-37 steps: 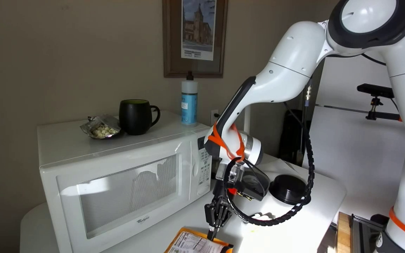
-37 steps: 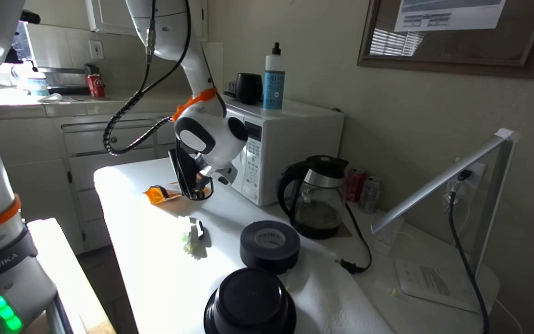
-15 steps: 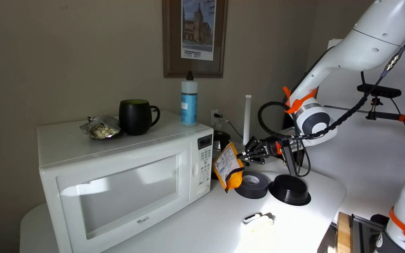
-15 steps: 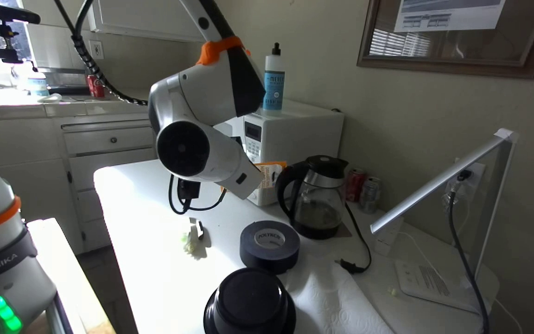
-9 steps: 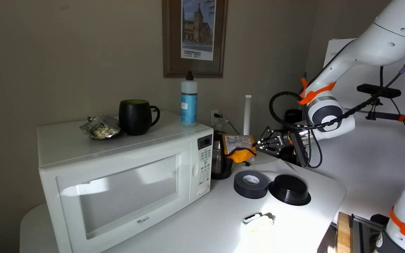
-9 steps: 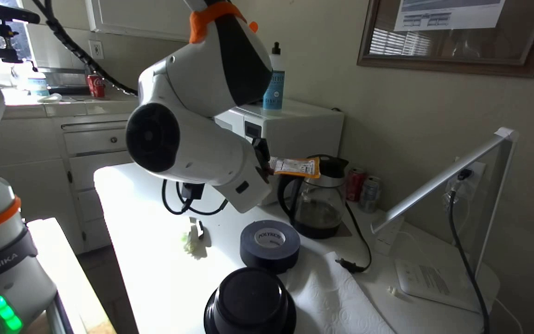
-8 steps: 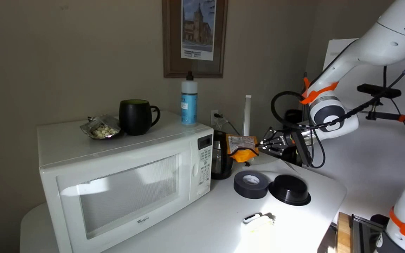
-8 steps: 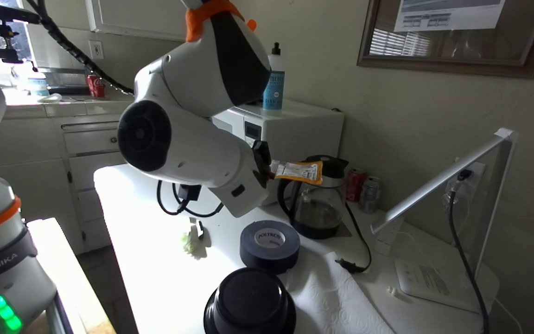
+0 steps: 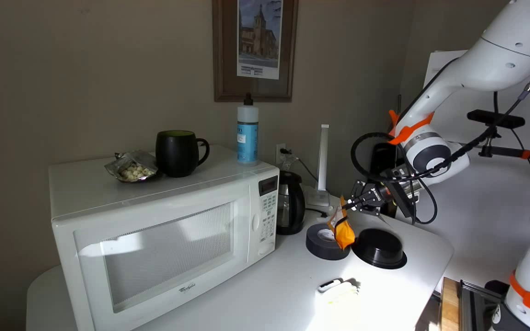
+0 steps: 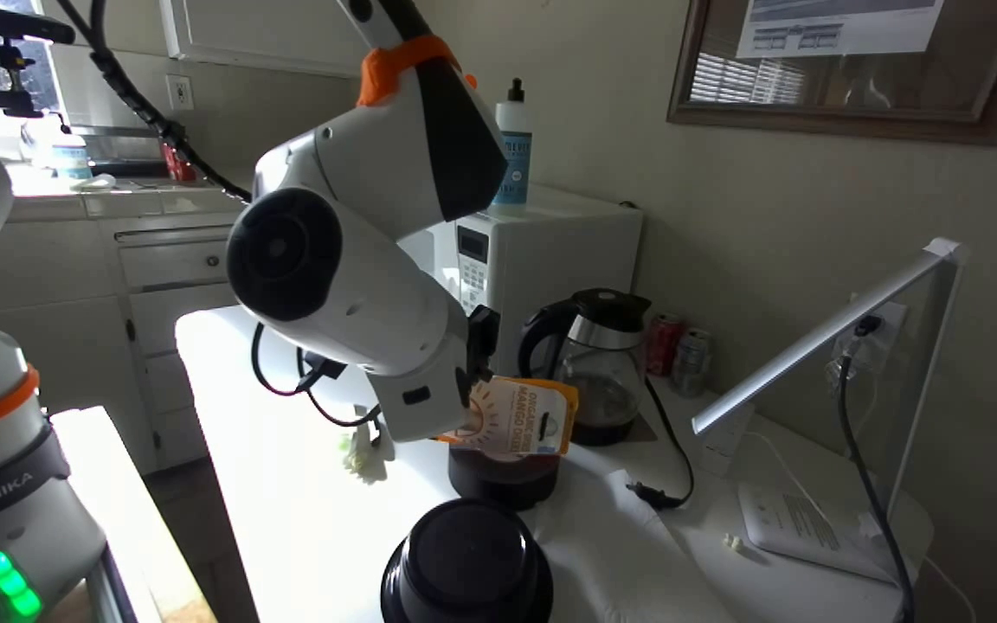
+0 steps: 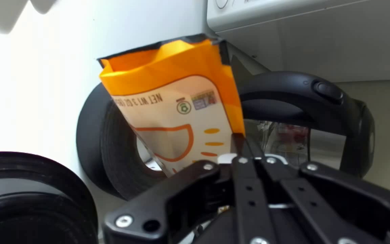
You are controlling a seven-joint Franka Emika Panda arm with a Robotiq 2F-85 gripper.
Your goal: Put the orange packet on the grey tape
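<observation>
The orange packet (image 9: 342, 232) is held in the air by my gripper (image 9: 347, 205). It hangs tilted, with its lower end in front of the grey tape roll (image 9: 321, 246) in an exterior view. In an exterior view the packet (image 10: 529, 417) overlaps the top of the tape (image 10: 503, 481). In the wrist view the fingertips (image 11: 244, 140) are shut on one edge of the packet (image 11: 168, 115), and the tape (image 11: 93, 135) shows behind and below it. I cannot tell whether the packet touches the tape. The gripper's fingertips are mostly hidden behind the arm in an exterior view.
A black bowl (image 9: 379, 248) stands upside down beside the tape. A glass coffee pot (image 10: 602, 381) stands behind the tape near the white microwave (image 9: 164, 243). A small white object (image 9: 336, 288) lies on the table in front. A paper towel (image 10: 628, 554) lies beside the bowl.
My gripper has lifted the packet off the table by the microwave and carried it over to the tape. In the last half second the packet has tilted from near level to steep and come lower.
</observation>
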